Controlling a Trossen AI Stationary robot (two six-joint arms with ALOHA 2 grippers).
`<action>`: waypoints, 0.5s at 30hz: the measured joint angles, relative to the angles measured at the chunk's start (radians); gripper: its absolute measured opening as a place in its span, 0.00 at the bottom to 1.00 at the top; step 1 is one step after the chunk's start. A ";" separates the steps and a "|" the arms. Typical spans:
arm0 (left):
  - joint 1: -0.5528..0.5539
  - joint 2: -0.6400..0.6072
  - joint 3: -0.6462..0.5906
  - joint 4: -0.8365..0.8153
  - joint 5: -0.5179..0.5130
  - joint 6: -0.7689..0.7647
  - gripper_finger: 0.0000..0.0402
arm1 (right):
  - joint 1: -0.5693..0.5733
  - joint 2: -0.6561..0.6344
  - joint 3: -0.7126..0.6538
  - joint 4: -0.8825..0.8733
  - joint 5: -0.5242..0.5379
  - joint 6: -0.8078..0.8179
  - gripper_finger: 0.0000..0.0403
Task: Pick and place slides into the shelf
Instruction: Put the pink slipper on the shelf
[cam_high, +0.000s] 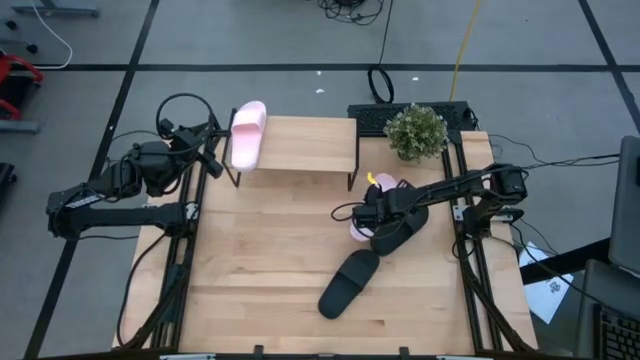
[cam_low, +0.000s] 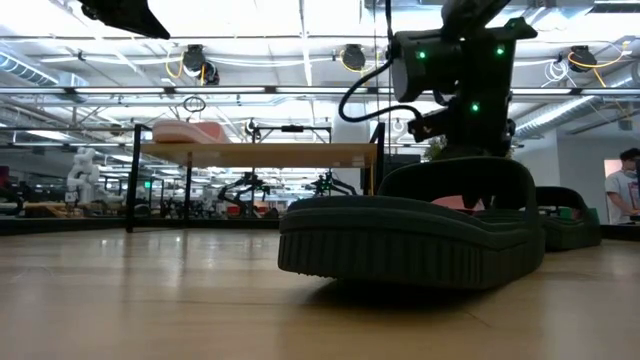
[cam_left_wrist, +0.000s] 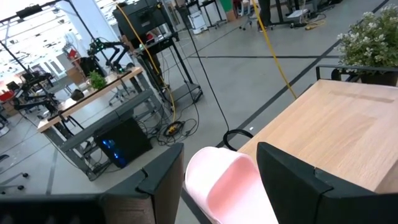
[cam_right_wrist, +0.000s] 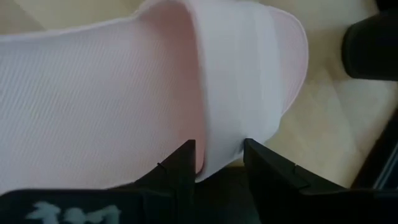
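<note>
The shelf (cam_high: 300, 145) stands at the table's far side. One pale pink slide (cam_high: 247, 133) lies on its left end, also seen in the low view (cam_low: 190, 132). My left gripper (cam_high: 220, 140) is open in the air, to the left of that slide and above it. My right gripper (cam_high: 375, 212) is part open at the second pink slide (cam_high: 357, 232) at the table's right middle. One black slide (cam_high: 405, 228) lies against that pink one. The other black slide (cam_high: 348, 283) lies nearer the front edge. My left gripper has nothing between its open fingers. My right gripper has the pink slide's wide strap (cam_right_wrist: 221, 149) between its two part-open fingers, at the strap's edge by the slide's side. One finger (cam_right_wrist: 177, 168) stands on the footbed side, the other (cam_right_wrist: 264, 168) by the strap's outer face. The fingers point down.
A potted plant (cam_high: 415, 130) stands at the far right, beside the shelf's right end. A dark flat device (cam_high: 400, 115) lies behind it. The shelf top to the right of the pink slide is bare wood (cam_left_wrist: 348, 124). Bare tabletop shows at the left and front (cam_high: 260, 260).
</note>
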 joint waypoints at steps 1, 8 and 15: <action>0.000 0.000 0.000 0.000 0.000 0.000 0.52 | 0.000 0.000 -0.001 0.002 0.002 0.000 0.32; 0.000 0.000 0.000 0.000 0.000 -0.004 0.52 | -0.005 0.000 -0.001 0.011 0.038 0.007 0.31; 0.000 0.000 0.000 -0.006 0.000 -0.003 0.52 | -0.005 0.000 -0.001 0.071 0.076 -0.037 0.17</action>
